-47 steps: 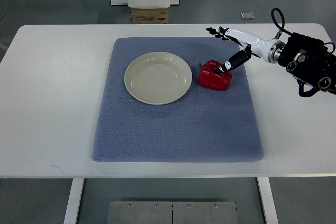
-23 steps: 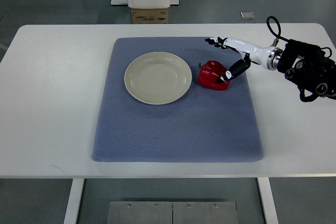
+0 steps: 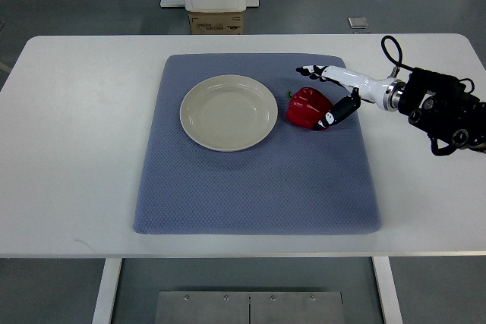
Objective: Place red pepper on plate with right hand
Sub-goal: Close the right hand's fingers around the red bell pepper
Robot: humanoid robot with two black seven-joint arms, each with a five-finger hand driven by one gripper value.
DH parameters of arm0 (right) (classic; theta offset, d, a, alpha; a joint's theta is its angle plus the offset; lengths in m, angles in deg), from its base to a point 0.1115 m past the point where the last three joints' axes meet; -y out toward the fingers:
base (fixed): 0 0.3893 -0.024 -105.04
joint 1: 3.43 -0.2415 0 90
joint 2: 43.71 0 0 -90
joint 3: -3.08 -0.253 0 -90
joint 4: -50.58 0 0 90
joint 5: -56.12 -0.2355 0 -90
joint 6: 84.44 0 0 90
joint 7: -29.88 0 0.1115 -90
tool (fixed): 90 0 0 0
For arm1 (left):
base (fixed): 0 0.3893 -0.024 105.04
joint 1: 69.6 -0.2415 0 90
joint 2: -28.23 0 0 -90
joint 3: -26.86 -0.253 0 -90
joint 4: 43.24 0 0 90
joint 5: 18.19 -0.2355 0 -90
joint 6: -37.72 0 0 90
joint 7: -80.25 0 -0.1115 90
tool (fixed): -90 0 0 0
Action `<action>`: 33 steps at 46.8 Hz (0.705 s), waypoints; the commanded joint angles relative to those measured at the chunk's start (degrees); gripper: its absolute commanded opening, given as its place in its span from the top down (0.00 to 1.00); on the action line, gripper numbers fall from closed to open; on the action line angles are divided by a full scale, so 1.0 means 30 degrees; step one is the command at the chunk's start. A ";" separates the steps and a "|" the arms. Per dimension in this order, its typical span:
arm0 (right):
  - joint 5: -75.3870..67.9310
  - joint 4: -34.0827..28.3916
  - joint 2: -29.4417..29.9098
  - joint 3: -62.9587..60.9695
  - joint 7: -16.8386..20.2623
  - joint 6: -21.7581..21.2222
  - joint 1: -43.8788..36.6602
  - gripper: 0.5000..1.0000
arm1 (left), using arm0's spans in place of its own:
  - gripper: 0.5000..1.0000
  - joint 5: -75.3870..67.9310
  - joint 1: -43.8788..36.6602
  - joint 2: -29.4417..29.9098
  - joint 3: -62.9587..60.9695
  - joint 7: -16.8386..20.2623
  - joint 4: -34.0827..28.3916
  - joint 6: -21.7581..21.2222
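Seen from the single overhead camera, the red pepper [image 3: 307,108] lay on a blue-grey mat [image 3: 258,180] at about three o'clock from the cream plate [image 3: 228,112], just beside its rim and not yet on it. The right hand [image 3: 328,95] reached in from the three o'clock edge of the desk [image 3: 76,149], its fingers [image 3: 311,71] spread past the pepper's twelve o'clock side while the dark thumb tip lay against its four o'clock flank; the hand bracketed the pepper loosely, wide rather than closed, and whether any real grip existed could not be told. The left arm did not show. The pepper looked glossy and firm, probably light and hollow, with a lobed, rounded body likely to slip or roll under a shallow pinch; the safest hold would seem to be across its broad middle, fingers on one lobe and thumb opposite, rather than by the short green stem at its ten o'clock end. A cardboard box [image 3: 216,22] stood on the floor beyond the desk at twelve o'clock, its printing too small to read; no other writing was legible.
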 commanded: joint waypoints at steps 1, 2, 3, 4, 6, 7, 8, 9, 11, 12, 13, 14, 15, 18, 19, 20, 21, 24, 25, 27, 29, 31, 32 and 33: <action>-0.0026 -0.0002 0.0130 0.0017 0.0030 0.0035 0.0058 0.10 | 0.00 0.0000 0.0001 0.0000 0.0000 -0.0001 0.0000 0.0000; -0.0026 0.0027 0.0159 0.0046 0.0030 0.0035 0.0116 0.10 | 0.00 0.0000 0.0001 0.0000 0.0000 -0.0001 0.0000 0.0000; -0.0026 0.0028 0.0159 0.0018 0.0059 0.0035 0.0175 0.10 | 0.00 0.0000 0.0001 0.0000 0.0000 -0.0001 0.0000 0.0000; -0.0026 0.0028 0.0159 0.0017 0.0059 0.0035 0.0204 0.11 | 0.00 0.0000 0.0001 0.0000 0.0000 -0.0001 0.0000 0.0000; -0.0026 0.0028 0.0189 0.0017 0.0059 0.0035 0.0234 0.11 | 0.00 0.0000 0.0001 0.0000 0.0000 -0.0001 0.0000 0.0000; -0.0026 0.0028 0.0189 0.0017 0.0088 0.0035 0.0263 0.11 | 0.00 0.0000 0.0001 0.0000 0.0000 -0.0001 0.0000 0.0000; 0.0003 0.0057 0.0189 0.0017 0.0088 0.0035 0.0263 0.12 | 0.00 0.0000 0.0001 0.0000 0.0000 -0.0001 0.0000 0.0000; -0.0026 0.0057 0.0218 0.0017 0.0088 0.0035 0.0263 0.12 | 0.00 0.0000 0.0001 0.0000 0.0000 -0.0001 0.0000 0.0000; 0.0003 0.0057 0.0247 0.0017 0.0117 0.0035 0.0263 0.13 | 0.00 0.0000 0.0001 0.0000 0.0000 -0.0001 0.0000 0.0000; -0.0026 0.0057 0.0247 0.0046 0.0117 0.0035 0.0263 0.14 | 0.00 0.0000 0.0001 0.0000 0.0000 -0.0001 0.0000 0.0000; 0.0003 0.0057 0.0305 0.0047 0.0146 0.0035 0.0292 0.15 | 0.00 0.0000 0.0001 0.0000 0.0000 -0.0001 0.0000 0.0000; 0.0003 0.0057 0.0335 0.0047 0.0147 0.0035 0.0293 0.16 | 0.00 0.0000 0.0001 0.0000 0.0000 -0.0001 0.0000 0.0000; 0.0003 0.0086 0.0335 0.0047 0.0147 0.0035 0.0293 0.16 | 0.00 0.0000 0.0001 0.0000 0.0000 -0.0001 0.0000 0.0000; 0.0003 0.0145 0.0364 0.0047 0.0176 0.0035 0.0438 0.18 | 0.00 0.0000 0.0001 0.0000 0.0000 -0.0001 0.0000 0.0000; 0.0003 0.0145 0.0364 0.0047 0.0176 0.0035 0.0497 0.19 | 0.00 0.0000 0.0001 0.0000 0.0000 -0.0001 0.0000 0.0000; 0.0003 0.0145 0.0364 0.0047 0.0176 0.0035 0.0527 0.20 | 0.00 0.0000 0.0001 0.0000 0.0000 -0.0001 0.0000 0.0000; 0.0003 0.0174 0.0364 0.0047 0.0176 0.0035 0.0527 0.21 | 0.00 0.0000 0.0001 0.0000 0.0000 -0.0001 0.0000 0.0000; 0.0003 0.0174 0.0394 0.0047 0.0176 0.0064 0.0556 0.25 | 0.00 0.0000 0.0001 0.0000 0.0000 -0.0001 0.0000 0.0000; 0.0003 0.0174 0.0394 0.0047 0.0176 0.0064 0.0556 0.26 | 0.00 0.0000 0.0001 0.0000 0.0000 -0.0001 0.0000 0.0000; 0.0003 0.0174 0.0364 0.0076 0.0205 0.0064 0.0556 0.31 | 0.00 0.0000 0.0001 0.0000 0.0000 -0.0001 0.0000 0.0000; 0.0003 0.0232 0.0364 0.0076 0.0205 0.0064 0.0556 0.34 | 0.00 0.0000 0.0001 0.0000 0.0000 -0.0001 0.0000 0.0000; 0.0003 0.0291 0.0364 0.0076 0.0205 0.0064 0.0556 0.41 | 0.00 0.0000 0.0001 0.0000 0.0000 -0.0001 0.0000 0.0000; 0.0003 0.0320 0.0364 0.0134 0.0234 0.0064 0.0556 0.48 | 0.00 0.0000 0.0001 0.0000 0.0000 -0.0001 0.0000 0.0000; 0.0003 0.0321 0.0364 0.0135 0.0235 0.0064 0.0556 0.54 | 0.00 0.0000 0.0001 0.0000 0.0000 -0.0001 0.0000 0.0000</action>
